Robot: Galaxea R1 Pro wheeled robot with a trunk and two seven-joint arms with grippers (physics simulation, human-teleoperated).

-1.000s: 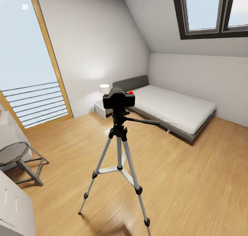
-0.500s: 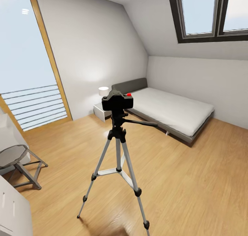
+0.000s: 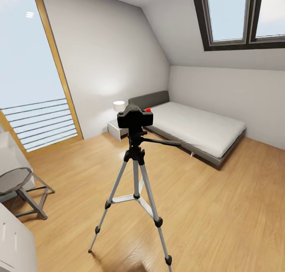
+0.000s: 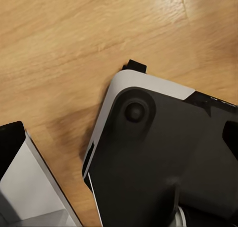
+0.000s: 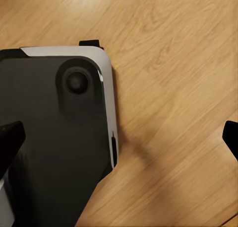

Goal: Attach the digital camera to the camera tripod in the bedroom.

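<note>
A digital camera (image 3: 135, 118), black with a red button on top, sits mounted on the head of a camera tripod (image 3: 135, 183) standing with its three silver legs spread on the light wood floor (image 3: 221, 208) of an attic bedroom; the tripod's long pan handle points toward a low grey bed (image 3: 198, 128) against the far wall; a small white nightstand (image 3: 116, 129) with a round lamp (image 3: 119, 105) stands beside the bed's head, a grey metal stool (image 3: 19, 184) near the tall window (image 3: 27, 73), and dark-framed skylights (image 3: 241, 16) sit in the sloped ceiling; both wrist cameras look down at the robot's dark base (image 4: 168, 157) over the floorboards; the right claw (image 5: 121, 137) shows dark fingertips (image 5: 10, 137) well apart with nothing between them; whether the left claw is open or closed cannot be told.
</note>
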